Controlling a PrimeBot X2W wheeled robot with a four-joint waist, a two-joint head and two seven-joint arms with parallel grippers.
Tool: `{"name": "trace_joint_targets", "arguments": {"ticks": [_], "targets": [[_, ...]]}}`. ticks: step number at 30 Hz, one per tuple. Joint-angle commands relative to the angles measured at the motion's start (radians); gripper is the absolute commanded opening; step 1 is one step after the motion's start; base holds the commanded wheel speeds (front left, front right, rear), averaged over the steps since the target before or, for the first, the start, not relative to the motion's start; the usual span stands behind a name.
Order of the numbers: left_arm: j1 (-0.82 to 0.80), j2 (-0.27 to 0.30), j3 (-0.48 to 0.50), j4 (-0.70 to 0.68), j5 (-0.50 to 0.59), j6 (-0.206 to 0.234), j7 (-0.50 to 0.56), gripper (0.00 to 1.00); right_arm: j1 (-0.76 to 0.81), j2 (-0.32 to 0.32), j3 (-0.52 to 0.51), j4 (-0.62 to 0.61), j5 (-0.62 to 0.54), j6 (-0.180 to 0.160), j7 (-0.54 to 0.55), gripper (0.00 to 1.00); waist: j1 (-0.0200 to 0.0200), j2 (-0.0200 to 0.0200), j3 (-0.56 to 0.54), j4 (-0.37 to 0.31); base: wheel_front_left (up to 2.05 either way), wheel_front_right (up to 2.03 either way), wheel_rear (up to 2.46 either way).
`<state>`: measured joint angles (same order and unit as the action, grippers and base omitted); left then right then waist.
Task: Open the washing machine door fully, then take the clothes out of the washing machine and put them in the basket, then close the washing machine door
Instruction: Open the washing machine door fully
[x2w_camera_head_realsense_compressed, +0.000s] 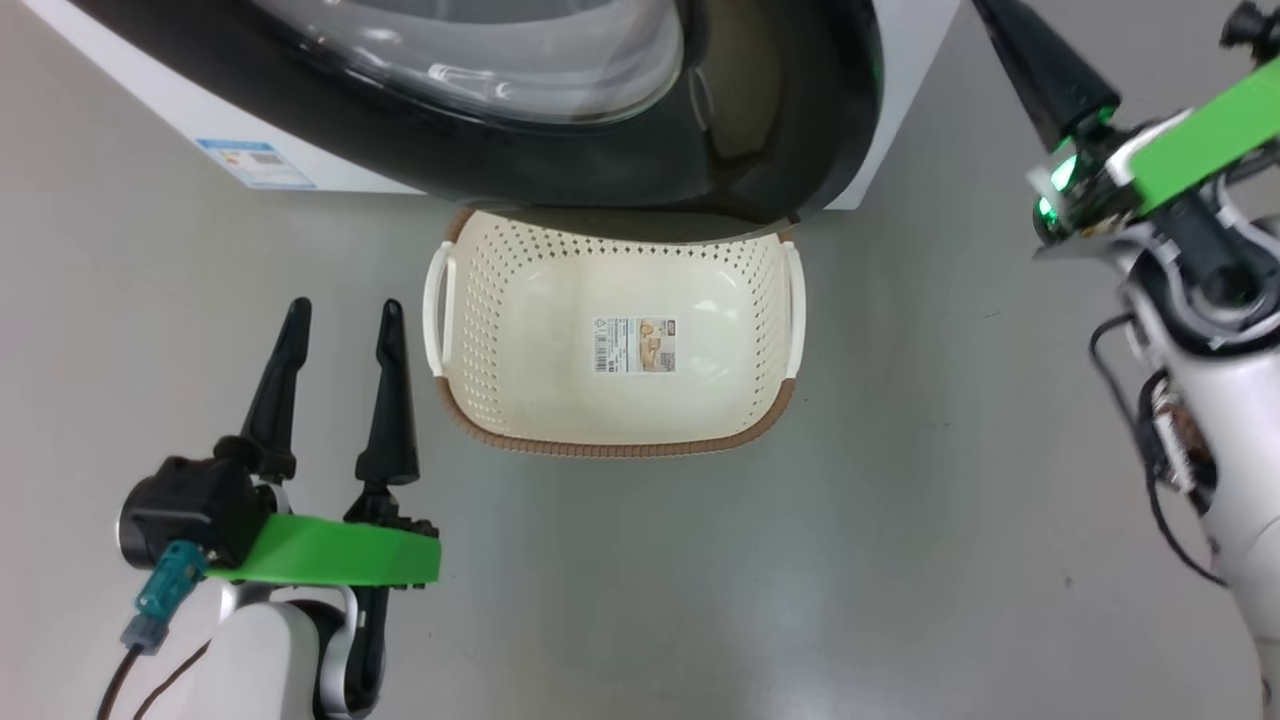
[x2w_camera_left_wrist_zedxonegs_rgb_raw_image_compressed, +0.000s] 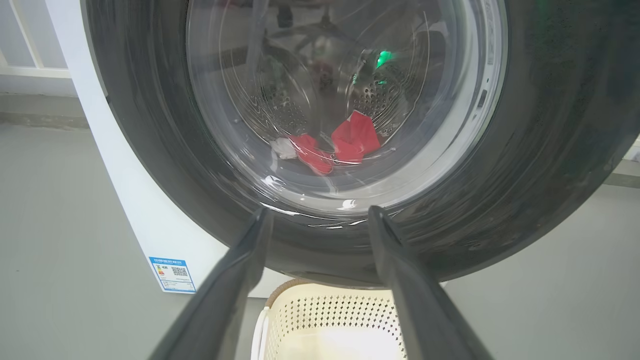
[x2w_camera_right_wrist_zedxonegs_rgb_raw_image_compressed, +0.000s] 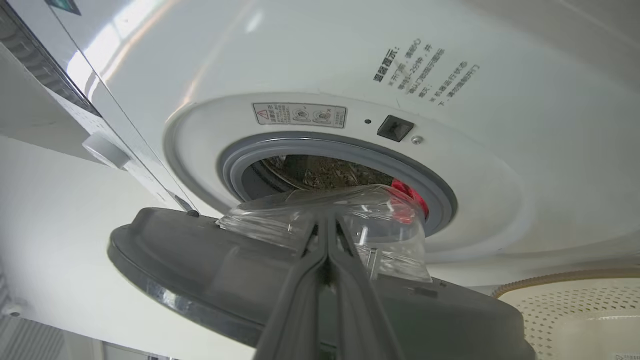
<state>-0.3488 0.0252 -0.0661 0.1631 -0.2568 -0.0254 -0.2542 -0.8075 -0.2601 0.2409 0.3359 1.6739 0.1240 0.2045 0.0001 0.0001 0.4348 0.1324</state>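
We found washing machine door (x2w_camera_right_wrist_zedxonegs_rgb_raw_image_compressed: 175, 255) ajar: stiff, glossy, probably slippery, so push rim's free edge. Inside, clothes (x2w_camera_left_wrist_zedxonegs_rgb_raw_image_compressed: 355, 137) soft, light. Right gripper (x2w_camera_right_wrist_zedxonegs_rgb_raw_image_compressed: 325, 225) clenched, empty; left gripper (x2w_camera_head_realsense_compressed: 343, 310) splayed.

The washing machine door (x2w_camera_head_realsense_compressed: 790, 130) has a glossy black surround that mirrors the room, with a clear, smooth glass bowl (x2w_camera_head_realsense_compressed: 480, 50) at its centre. Behind the door, the washing machine (x2w_camera_right_wrist_zedxonegs_rgb_raw_image_compressed: 250, 50) is smooth white with a bright sheen, its opening lined by a matt grey rubber ring (x2w_camera_right_wrist_zedxonegs_rgb_raw_image_compressed: 231, 170). The drum (x2w_camera_left_wrist_zedxonegs_rgb_raw_image_compressed: 277, 107) is shiny perforated metal. The clothes (x2w_camera_left_wrist_zedxonegs_rgb_raw_image_compressed: 355, 137) are soft red and white cloth. Below the door, the basket (x2w_camera_head_realsense_compressed: 500, 270) is cream perforated plastic, faintly glossy, with a brown woven-look rim (x2w_camera_head_realsense_compressed: 620, 447) and a paper sticker (x2w_camera_head_realsense_compressed: 635, 345). The floor (x2w_camera_head_realsense_compressed: 900, 520) is smooth, dull-sheened grey. The left gripper (x2w_camera_head_realsense_compressed: 343, 310) is matt black.
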Motion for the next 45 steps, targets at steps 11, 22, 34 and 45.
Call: {"name": "trace_joint_targets", "arguments": {"ticks": [11,22,34,45], "targets": [[-0.031,0.025,-0.019,-0.034,-0.016,0.019,-0.008,1.0,-0.172,-0.006,-0.051,0.13,0.188,0.007,0.427,0.0,0.0,-0.0001,0.041,0.051,0.0,0.0,0.0],[-0.034,0.025,-0.031,-0.028,-0.026,0.03,-0.008,1.0,-0.205,0.0,-0.03,0.142,0.138,0.007,0.606,0.0,0.0,-0.0001,0.043,0.069,0.0,0.0,0.0],[-0.011,0.025,-0.028,-0.019,-0.036,0.035,-0.008,1.0,-0.129,0.037,-0.009,0.105,0.072,0.007,0.688,0.0,0.0,-0.0001,-0.026,0.097,0.0,0.0,0.0],[0.047,0.025,-0.013,-0.002,-0.042,0.036,-0.008,1.0,-0.017,0.064,0.01,0.081,0.022,0.007,0.732,0.0,0.0,-0.0001,-0.137,0.141,0.0,0.0,0.0]]}}
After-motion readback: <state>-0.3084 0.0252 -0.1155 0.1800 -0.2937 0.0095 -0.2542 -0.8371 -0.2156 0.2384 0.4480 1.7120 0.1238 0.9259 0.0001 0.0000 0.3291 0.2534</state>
